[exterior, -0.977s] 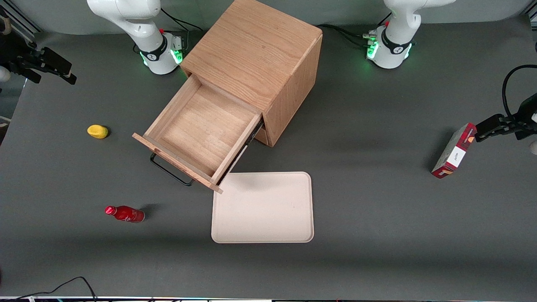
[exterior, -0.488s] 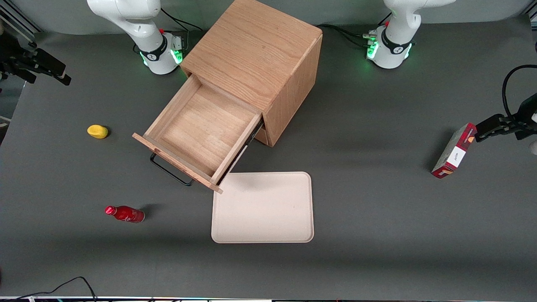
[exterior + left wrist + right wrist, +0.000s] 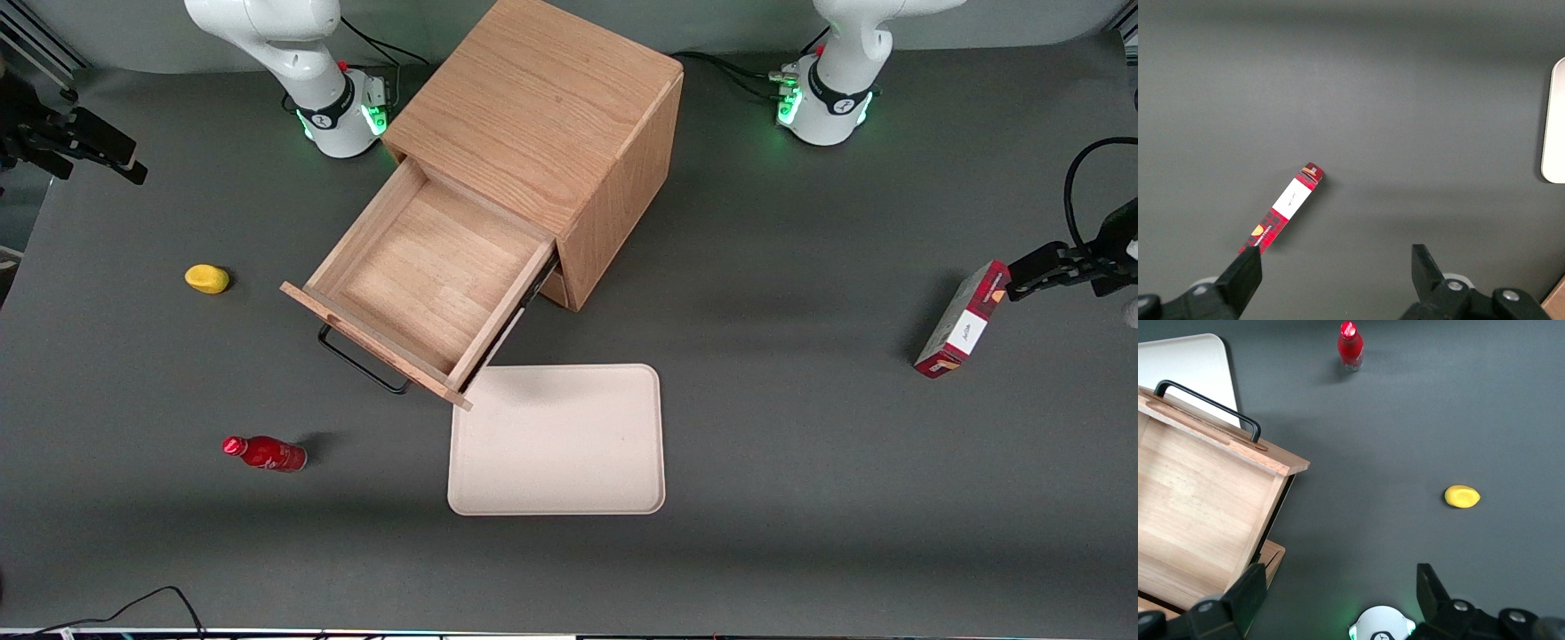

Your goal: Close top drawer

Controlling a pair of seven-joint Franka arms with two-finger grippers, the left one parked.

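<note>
Top drawer (image 3: 427,276) is pulled fully out of the cabinet (image 3: 542,124), w/ black wire handle (image 3: 360,364) facing the bench's (image 3: 800,444) front edge; inside is bare wood. Hand (image 3: 102,151) hangs high at the working arm's end, near the back corner, well apart from the drawer, fingers (image 3: 1248,593) spread apart, gripping nothing. Yellow object (image 3: 207,278) and red bottle (image 3: 264,452) lie toward that same end; tray (image 3: 558,440) sits just beside the drawer's front corner.
</note>
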